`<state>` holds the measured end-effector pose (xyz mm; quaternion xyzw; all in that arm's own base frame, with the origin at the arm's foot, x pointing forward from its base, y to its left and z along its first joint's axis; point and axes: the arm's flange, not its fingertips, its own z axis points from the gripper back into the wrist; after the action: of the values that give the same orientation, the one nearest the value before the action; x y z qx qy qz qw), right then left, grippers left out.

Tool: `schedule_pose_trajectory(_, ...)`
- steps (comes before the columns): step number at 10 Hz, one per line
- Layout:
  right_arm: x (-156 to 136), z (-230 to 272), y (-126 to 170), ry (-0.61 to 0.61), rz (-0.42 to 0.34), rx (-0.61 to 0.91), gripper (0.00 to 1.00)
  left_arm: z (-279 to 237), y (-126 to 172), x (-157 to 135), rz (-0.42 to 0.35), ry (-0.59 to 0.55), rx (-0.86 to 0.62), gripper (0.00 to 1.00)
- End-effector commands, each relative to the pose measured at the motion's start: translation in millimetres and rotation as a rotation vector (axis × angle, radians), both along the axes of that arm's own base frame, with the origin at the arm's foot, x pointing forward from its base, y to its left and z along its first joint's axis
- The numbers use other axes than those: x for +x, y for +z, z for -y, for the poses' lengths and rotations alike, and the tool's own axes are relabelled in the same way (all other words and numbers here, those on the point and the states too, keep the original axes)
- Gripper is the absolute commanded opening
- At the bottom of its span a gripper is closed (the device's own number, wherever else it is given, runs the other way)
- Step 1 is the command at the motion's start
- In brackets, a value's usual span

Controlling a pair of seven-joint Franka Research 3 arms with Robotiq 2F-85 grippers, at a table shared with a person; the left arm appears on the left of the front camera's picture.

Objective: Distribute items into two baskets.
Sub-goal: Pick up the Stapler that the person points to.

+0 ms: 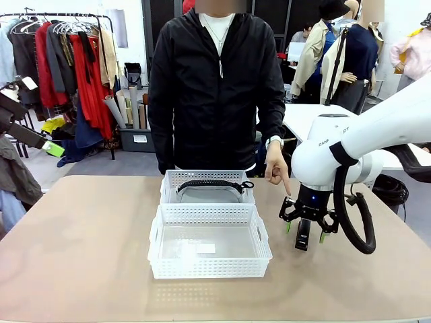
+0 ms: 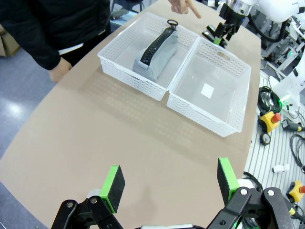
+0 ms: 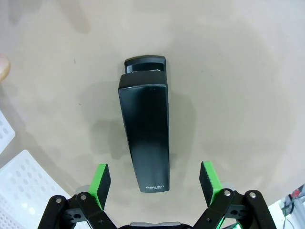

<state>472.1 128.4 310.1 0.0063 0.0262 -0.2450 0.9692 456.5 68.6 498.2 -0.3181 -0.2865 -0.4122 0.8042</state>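
Observation:
The black stapler (image 3: pixel 145 129) lies flat on the tan table between the green pads of my right gripper (image 3: pixel 155 179), which is open and straddles it without touching. From the front, that gripper (image 1: pixel 306 230) hangs over the stapler (image 1: pixel 302 239), right of the baskets. The grey pouch with its black zipper lies in the far basket (image 1: pixel 166 192). The near basket (image 1: pixel 209 268) holds just a small white label. My left gripper (image 2: pixel 170 183) is open, high above the table's left end, holding nothing.
A person in a black jacket stands at the far edge, one hand (image 1: pixel 277 171) pointing a finger down near the stapler. A corner of the near basket (image 3: pixel 19 186) sits close to my right gripper. Bare table lies left of the baskets.

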Motion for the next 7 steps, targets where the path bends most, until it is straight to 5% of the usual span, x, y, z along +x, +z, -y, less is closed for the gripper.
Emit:
schedule_pose_trajectory(1, 0.5, -7.3, -2.9, -0.032, 0.004, -0.04, 0.91, -1.5, 2.3, 1.0, 0.001, 0.002, 0.0, 1.0)
schedule_pose_trajectory(3, 2.2, -7.7, -8.9, -0.013, 0.02, -0.044, 0.69, -1.5, 2.3, 1.0, 0.001, 0.002, 0.0, 1.0)
schedule_pose_trajectory(6, 3.5, -7.2, -10.7, 0.001, 0.059, -0.062, 0.1, -1.5, 2.3, 1.0, 0.001, 0.002, 0.0, 1.0)
schedule_pose_trajectory(7, 4.1, -8.5, -11.7, 0.017, 0.078, -0.072, 0.0, -1.5, 2.3, 1.0, 0.001, 0.002, 0.0, 1.0)
